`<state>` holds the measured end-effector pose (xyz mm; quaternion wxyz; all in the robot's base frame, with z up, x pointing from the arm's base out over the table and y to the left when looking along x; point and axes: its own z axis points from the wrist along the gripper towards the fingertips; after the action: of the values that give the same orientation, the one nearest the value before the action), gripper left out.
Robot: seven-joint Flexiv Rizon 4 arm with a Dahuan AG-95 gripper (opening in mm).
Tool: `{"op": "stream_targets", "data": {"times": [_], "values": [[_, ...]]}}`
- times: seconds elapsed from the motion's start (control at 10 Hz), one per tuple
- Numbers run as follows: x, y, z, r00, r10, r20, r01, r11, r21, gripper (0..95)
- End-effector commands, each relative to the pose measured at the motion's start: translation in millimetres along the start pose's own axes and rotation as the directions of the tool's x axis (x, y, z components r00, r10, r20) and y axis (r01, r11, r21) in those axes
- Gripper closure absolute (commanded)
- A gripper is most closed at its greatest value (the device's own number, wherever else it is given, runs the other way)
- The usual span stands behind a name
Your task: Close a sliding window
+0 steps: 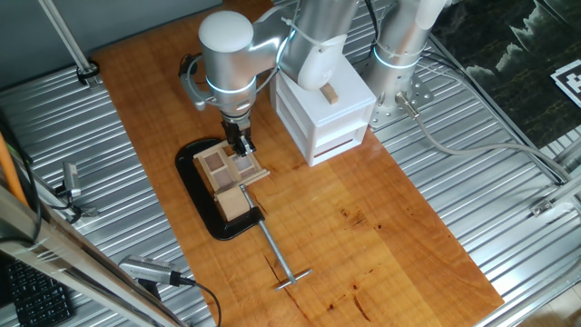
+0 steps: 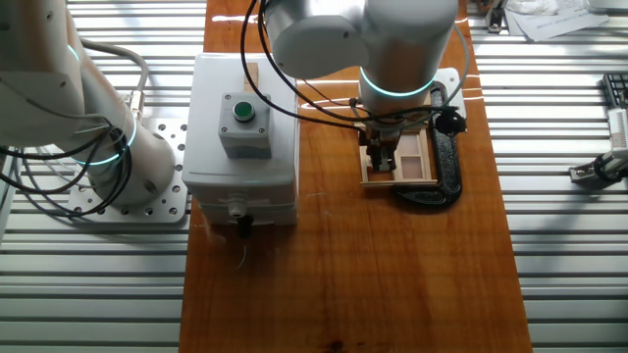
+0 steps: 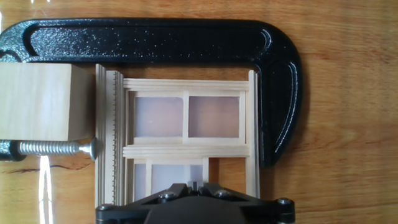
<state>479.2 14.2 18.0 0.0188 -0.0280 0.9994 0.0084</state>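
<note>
The sliding window (image 3: 186, 146) is a small light-wood frame with brownish panes, held in a black clamp base (image 3: 280, 81). It also shows in one fixed view (image 1: 222, 171) and in the other fixed view (image 2: 410, 162). My gripper (image 3: 194, 185) is directly over the window's near edge, with the jaws closed together and nothing visibly between them. It stands at the window's end nearest the white box in one fixed view (image 1: 241, 145), and at its left side in the other fixed view (image 2: 383, 159). The fingertips hide part of the lower sash.
A white box (image 2: 240, 127) with a green button and a wooden handle (image 1: 329, 93) stands beside the window. The clamp's screw rod with a T-handle (image 1: 281, 262) sticks out toward the table front. A wood block (image 3: 43, 102) sits in the clamp. Ribbed metal surrounds the wooden board.
</note>
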Motion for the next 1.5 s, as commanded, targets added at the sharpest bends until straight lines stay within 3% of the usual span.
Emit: {"op": "stream_targets", "data": {"times": [0.1, 1.5], "values": [[0.8, -2.4, 0.8, 1.0, -0.003, -0.002, 0.003, 1.0, 0.001, 95.0], [0.8, -9.3, 5.3, 1.0, -0.016, -0.01, 0.016, 1.0, -0.002, 95.0]]}}
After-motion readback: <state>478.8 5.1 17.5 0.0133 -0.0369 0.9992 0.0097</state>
